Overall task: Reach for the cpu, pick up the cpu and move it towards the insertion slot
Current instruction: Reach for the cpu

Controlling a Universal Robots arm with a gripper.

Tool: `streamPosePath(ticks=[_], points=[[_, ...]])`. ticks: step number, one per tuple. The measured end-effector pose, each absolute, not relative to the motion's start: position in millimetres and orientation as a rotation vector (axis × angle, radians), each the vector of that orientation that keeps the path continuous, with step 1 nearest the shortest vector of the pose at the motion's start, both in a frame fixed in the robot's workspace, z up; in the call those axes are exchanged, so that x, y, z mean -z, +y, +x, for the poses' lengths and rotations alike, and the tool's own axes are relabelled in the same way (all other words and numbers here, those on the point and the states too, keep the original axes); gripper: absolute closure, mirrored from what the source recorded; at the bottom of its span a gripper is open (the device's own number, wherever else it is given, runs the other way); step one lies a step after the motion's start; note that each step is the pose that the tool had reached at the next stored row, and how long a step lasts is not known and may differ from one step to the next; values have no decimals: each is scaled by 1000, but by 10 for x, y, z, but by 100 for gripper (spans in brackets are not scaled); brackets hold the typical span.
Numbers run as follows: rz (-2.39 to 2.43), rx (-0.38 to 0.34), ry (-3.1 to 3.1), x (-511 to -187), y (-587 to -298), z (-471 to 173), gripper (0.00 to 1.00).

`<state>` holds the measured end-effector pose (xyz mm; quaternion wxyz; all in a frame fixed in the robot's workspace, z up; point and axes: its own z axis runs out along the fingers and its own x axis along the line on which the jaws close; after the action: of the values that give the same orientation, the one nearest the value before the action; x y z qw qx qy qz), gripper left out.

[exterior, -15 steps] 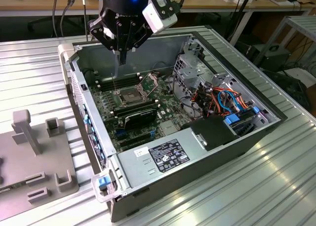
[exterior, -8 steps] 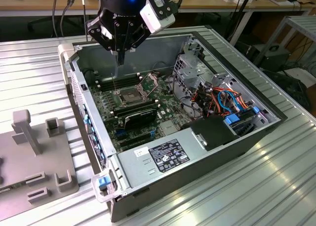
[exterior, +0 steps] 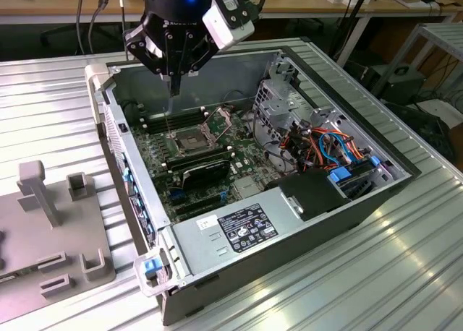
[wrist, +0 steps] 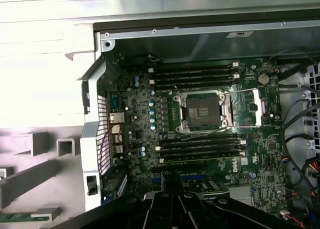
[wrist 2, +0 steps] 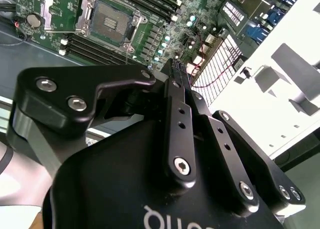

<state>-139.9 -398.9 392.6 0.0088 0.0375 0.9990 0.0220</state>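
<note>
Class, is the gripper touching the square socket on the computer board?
Apart. The exterior view shows the gripper hanging above the open case, clear of the socket down inside.

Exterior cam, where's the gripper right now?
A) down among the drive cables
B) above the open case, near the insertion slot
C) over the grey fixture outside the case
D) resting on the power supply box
B: in the exterior view the gripper hangs above the open case, just over the end of the board where the insertion slot lies, with a gap between them.
</note>
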Motion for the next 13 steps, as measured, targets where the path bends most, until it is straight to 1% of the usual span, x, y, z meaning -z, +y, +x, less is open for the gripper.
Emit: streamPosePath(ticks=[13], points=[[117,-69,3123,-3924,-3988,-1470,89]])
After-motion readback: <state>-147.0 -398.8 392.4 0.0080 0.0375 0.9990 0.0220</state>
